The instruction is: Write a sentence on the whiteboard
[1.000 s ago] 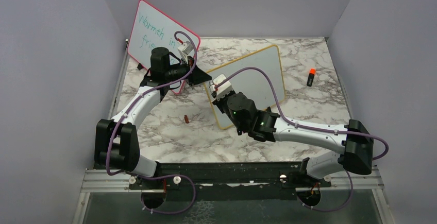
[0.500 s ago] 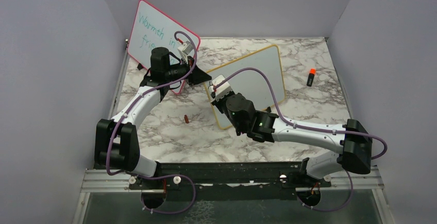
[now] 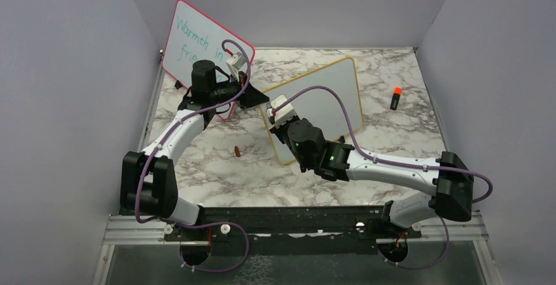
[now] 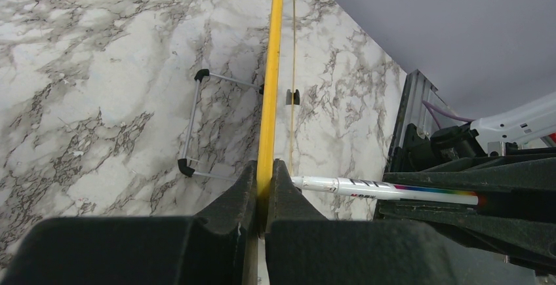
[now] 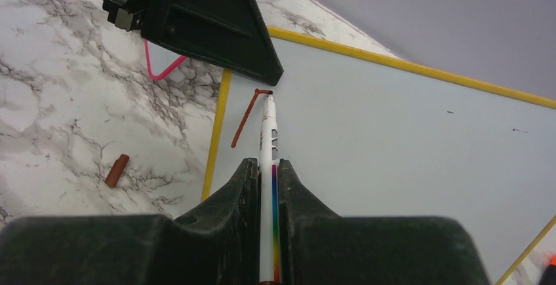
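The whiteboard (image 3: pixel 328 95) with its yellow-orange frame stands tilted at mid-table. My left gripper (image 4: pixel 263 173) is shut on the board's yellow left edge (image 4: pixel 269 101), near the upper left corner. My right gripper (image 5: pixel 267 167) is shut on a white marker (image 5: pixel 267 134) with a rainbow stripe. The marker's tip touches the white surface (image 5: pixel 393 141) close to the left gripper. From the tip a single brownish-red stroke (image 5: pixel 246 118) hooks and runs down-left; it is the only writing on this board. The marker also shows in the left wrist view (image 4: pixel 367 189).
A pink-red-framed board (image 3: pixel 197 36) with teal writing stands behind my left arm. A brownish-red cap (image 3: pixel 236 151) lies on the marble left of the whiteboard. An orange-capped black marker (image 3: pixel 396 97) lies at the right. The whiteboard's wire stand (image 4: pixel 193 121) rests behind it.
My right wrist has edged slightly to the left along the board with the marker. The left arm and the whiteboard have stayed put.
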You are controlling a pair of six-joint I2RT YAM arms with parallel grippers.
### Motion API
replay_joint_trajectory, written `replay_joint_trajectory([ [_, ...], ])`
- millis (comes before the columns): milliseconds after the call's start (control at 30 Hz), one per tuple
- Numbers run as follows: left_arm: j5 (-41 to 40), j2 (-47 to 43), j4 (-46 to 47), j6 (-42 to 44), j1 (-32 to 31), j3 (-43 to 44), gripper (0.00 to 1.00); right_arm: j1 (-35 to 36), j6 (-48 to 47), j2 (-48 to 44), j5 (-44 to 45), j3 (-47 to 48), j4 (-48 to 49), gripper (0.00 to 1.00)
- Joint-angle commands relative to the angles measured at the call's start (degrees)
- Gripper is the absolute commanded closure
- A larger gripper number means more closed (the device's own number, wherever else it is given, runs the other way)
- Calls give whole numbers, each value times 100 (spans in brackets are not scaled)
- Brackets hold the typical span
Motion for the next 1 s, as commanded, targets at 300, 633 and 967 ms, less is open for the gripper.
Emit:
replay_joint_trajectory([
  [300,70,-19,-272,142,-70,-86,100,-10,284,-194,246,-199,-189,99],
  [633,68,2,-258,133,-65,-86,100,-10,403,-331,-80,-278,-375,100],
  [967,68,-7,-258,133,-73,-95,100,-10,448,-326,-473,-236,-466,100],
])
